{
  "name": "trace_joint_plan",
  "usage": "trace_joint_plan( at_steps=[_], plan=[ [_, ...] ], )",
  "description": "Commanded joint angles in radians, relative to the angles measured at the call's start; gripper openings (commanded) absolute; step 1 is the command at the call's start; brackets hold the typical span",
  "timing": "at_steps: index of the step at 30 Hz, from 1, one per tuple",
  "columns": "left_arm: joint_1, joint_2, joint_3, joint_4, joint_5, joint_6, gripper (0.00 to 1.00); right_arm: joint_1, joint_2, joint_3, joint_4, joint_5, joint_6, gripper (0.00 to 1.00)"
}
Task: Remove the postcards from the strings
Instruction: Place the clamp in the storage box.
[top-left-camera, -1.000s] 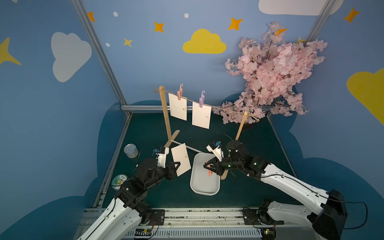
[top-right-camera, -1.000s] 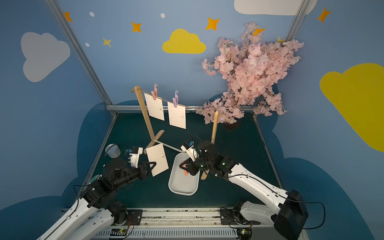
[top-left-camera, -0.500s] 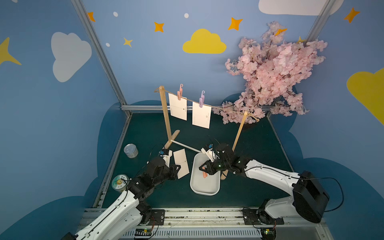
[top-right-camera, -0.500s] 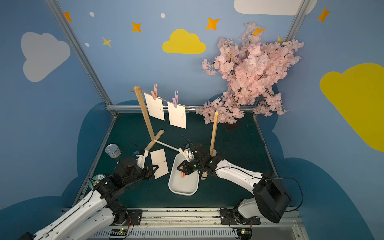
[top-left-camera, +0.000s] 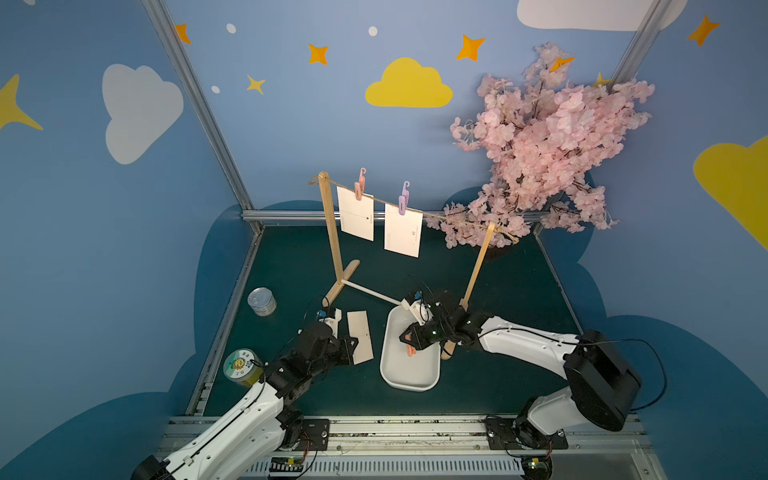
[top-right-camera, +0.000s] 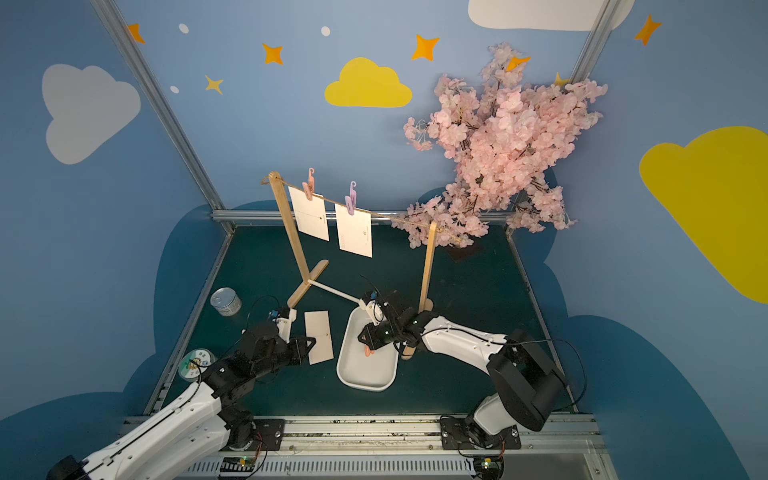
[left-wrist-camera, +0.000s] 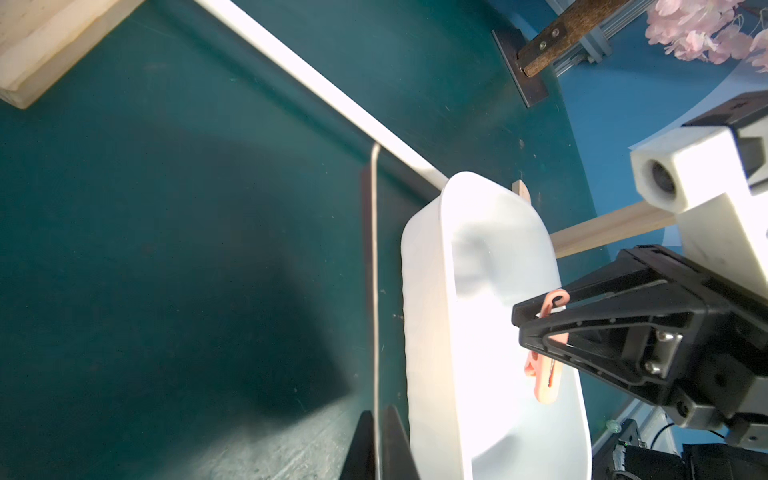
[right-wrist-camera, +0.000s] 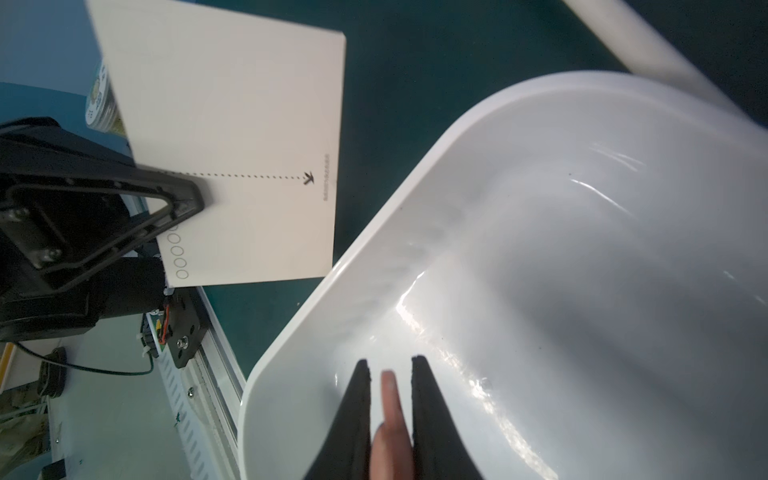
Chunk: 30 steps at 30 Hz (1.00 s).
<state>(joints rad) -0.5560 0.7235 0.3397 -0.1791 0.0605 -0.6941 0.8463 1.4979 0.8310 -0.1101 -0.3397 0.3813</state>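
Two white postcards (top-left-camera: 355, 214) (top-left-camera: 403, 230) hang from the jute string (top-left-camera: 440, 216), pinned by a pink clothespin (top-left-camera: 359, 189) and a purple one (top-left-camera: 403, 199). A third postcard (top-left-camera: 360, 337) (right-wrist-camera: 232, 137) lies low over the mat, left of the white tray (top-left-camera: 388, 365). My left gripper (top-left-camera: 353, 344) (left-wrist-camera: 377, 415) is shut on its left edge. My right gripper (top-left-camera: 405, 334) (right-wrist-camera: 389, 365) hangs inside the tray, shut on another pink clothespin (right-wrist-camera: 390, 407) (left-wrist-camera: 544, 374).
Two wooden posts (top-left-camera: 332, 232) (top-left-camera: 478, 262) carry the string, joined at the feet by a white rod (top-left-camera: 370, 293). A tin can (top-left-camera: 262, 301) and a green-lidded can (top-left-camera: 241, 368) stand at the left. A pink blossom tree (top-left-camera: 548, 141) fills the back right.
The left arm has brought its postcard down close to the mat. The right gripper has moved left and down into the tray with its pink clothespin.
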Motion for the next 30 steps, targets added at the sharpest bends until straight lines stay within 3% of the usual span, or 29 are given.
trace_joint_plan(
  at_steps=[1, 7, 14, 27, 30],
  plan=[
    [0.011, 0.009, -0.013, 0.035, -0.007, -0.008, 0.15, 0.004, 0.019, 0.009, -0.003, 0.016, -0.007, 0.03],
    [0.025, 0.045, -0.021, 0.068, -0.005, -0.011, 0.23, 0.005, 0.046, 0.023, -0.009, 0.022, -0.014, 0.14],
    [0.034, 0.004, 0.003, -0.005, -0.054, 0.007, 0.43, 0.005, 0.051, 0.034, -0.029, 0.044, -0.023, 0.32],
    [0.038, -0.057, 0.037, -0.031, -0.061, 0.022, 0.47, 0.008, -0.059, 0.081, -0.142, 0.132, -0.076, 0.52],
    [0.037, -0.052, 0.063, -0.032, -0.057, 0.032, 0.52, 0.014, -0.109, 0.097, -0.171, 0.154, -0.093, 0.59]
  ],
)
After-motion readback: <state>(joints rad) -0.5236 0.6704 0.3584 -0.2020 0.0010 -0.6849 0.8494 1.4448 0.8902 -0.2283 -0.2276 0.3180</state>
